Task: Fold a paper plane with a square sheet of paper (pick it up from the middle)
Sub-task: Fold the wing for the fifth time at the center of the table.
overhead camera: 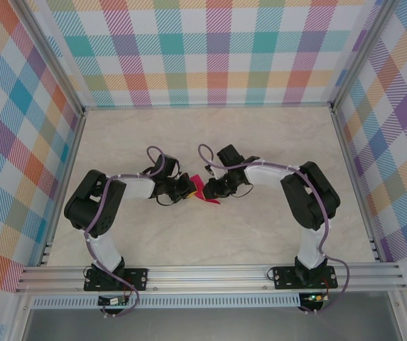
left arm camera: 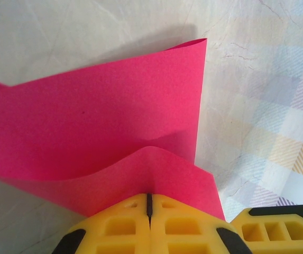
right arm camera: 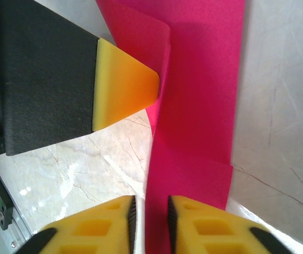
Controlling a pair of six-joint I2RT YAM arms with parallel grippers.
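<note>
A: Where the left tool (left arm camera: 149, 203) closes at its tips, its jaws sit clenched on a raised fold of the square sheet of paper (left arm camera: 98, 116).
B: Noted. Right tool (right arm camera: 151, 205)?
A: Jaws a little apart, a strip of the sheet running between them; cannot tell whether they pinch it.
B: Farther out?
A: Sheet bowed above the pale surface (left arm camera: 61, 32), midway between both tools. Plaid walls (overhead camera: 217, 50) beyond
</note>
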